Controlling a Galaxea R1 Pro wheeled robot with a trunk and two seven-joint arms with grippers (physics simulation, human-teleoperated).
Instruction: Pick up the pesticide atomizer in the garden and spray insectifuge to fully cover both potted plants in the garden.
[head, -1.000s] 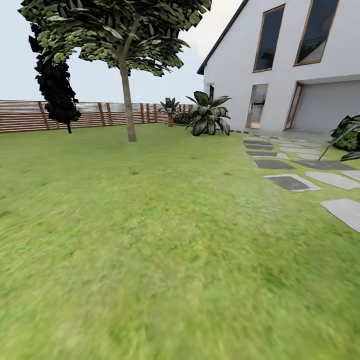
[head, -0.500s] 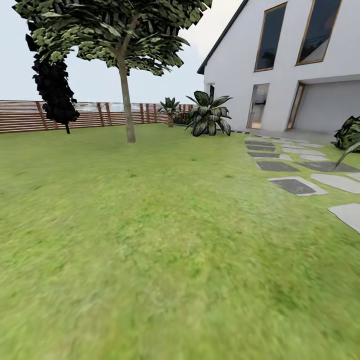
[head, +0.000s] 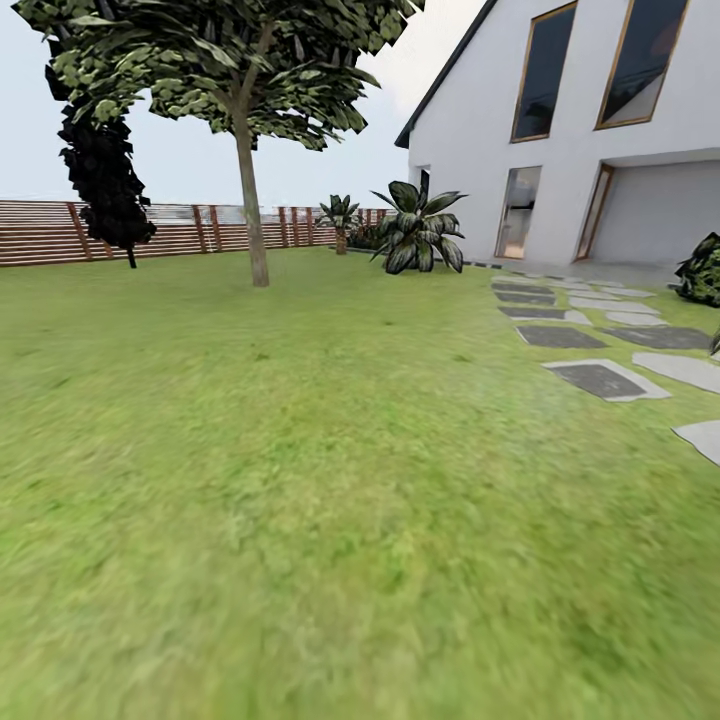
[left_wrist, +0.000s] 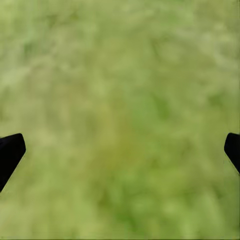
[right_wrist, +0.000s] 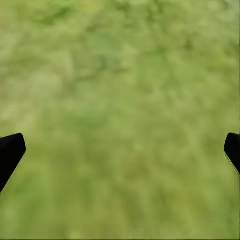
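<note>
Outdoors, the head view looks across the garden's green lawn (head: 330, 480), which takes up most of the foreground. At the right, irregular grey stepping stones (head: 598, 379) lie flat in the grass, leading back toward a white house (head: 560, 130) with tall dark windows. A slender-trunked tree (head: 245, 160) stands upright at the far left-centre, with a darker tree (head: 100, 170) beside it, further left. Behind them a slatted brown wooden fence (head: 200, 228) runs across the back of the lawn. A large broad-leaved bush (head: 418, 230) grows near the corner of the house, with a small palm-like plant (head: 340, 215) just beside it toward the fence. Another dark shrub (head: 702, 270) sits at the right edge.

Both wrist views look down on blurred grass. The left gripper (left_wrist: 120, 150) is spread wide, its two dark fingertips (left_wrist: 10, 152) at opposite edges of the picture, with nothing between them. The right gripper (right_wrist: 120, 150) is likewise wide apart and holds nothing, one fingertip (right_wrist: 10, 150) at each edge over bare grass (right_wrist: 120, 110).
</note>
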